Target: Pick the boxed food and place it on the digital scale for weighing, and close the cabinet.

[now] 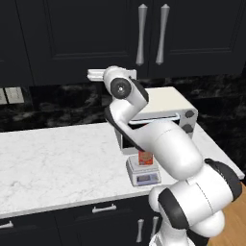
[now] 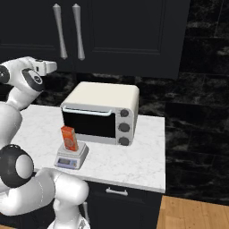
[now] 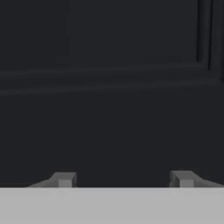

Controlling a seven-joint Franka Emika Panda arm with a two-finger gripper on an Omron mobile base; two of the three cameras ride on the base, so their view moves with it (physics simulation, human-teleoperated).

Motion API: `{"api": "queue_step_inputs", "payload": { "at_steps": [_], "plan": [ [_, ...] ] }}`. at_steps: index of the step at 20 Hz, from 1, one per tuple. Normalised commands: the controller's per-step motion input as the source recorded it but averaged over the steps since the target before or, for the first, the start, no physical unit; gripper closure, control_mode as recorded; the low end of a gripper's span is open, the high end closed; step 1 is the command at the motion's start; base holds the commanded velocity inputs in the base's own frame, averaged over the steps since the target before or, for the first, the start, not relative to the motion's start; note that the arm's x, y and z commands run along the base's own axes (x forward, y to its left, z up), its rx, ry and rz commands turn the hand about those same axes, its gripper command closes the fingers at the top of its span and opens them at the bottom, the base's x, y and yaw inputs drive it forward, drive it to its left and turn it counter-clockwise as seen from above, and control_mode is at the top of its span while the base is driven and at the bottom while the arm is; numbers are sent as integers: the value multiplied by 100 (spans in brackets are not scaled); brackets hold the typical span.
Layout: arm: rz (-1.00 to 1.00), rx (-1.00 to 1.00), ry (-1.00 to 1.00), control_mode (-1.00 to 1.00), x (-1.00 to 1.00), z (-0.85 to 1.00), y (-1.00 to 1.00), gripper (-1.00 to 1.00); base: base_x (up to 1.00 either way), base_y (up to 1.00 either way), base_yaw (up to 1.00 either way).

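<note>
The orange-red boxed food [image 1: 144,157] [image 2: 69,138] stands upright on the platform of the small grey digital scale [image 1: 144,177] [image 2: 70,159], in front of the toaster oven. Both doors of the black upper cabinet [image 1: 86,38] [image 2: 125,36] look flush and shut. My gripper [image 3: 124,178] is raised at the cabinet's lower edge, left of the silver bar handles [image 1: 141,33], and points at a panelled door [image 3: 109,87] close in front. Its fingertips [image 3: 64,178] stand wide apart with nothing between them. The hand [image 1: 94,74] [image 2: 47,67] is far above the box.
A cream toaster oven [image 1: 166,103] [image 2: 105,112] sits behind the scale on the white marble counter [image 1: 57,158]. Black drawers with short handles [image 1: 104,208] run below. The counter ends on the right, where a wooden floor [image 2: 197,214] shows.
</note>
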Motion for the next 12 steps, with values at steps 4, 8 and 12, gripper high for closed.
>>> {"api": "queue_step_inputs", "payload": {
  "at_steps": [4, 8, 12],
  "plan": [
    [12, 1, 0, -100, 100, 0, -3, -100, 0, 0, 0],
    [9, 1, 0, -100, 59, 1, -9, -100, 0, 0, 0],
    [2, 5, 0, -100, -29, 19, -41, -100, 0, 0, 0]
  ]
}}
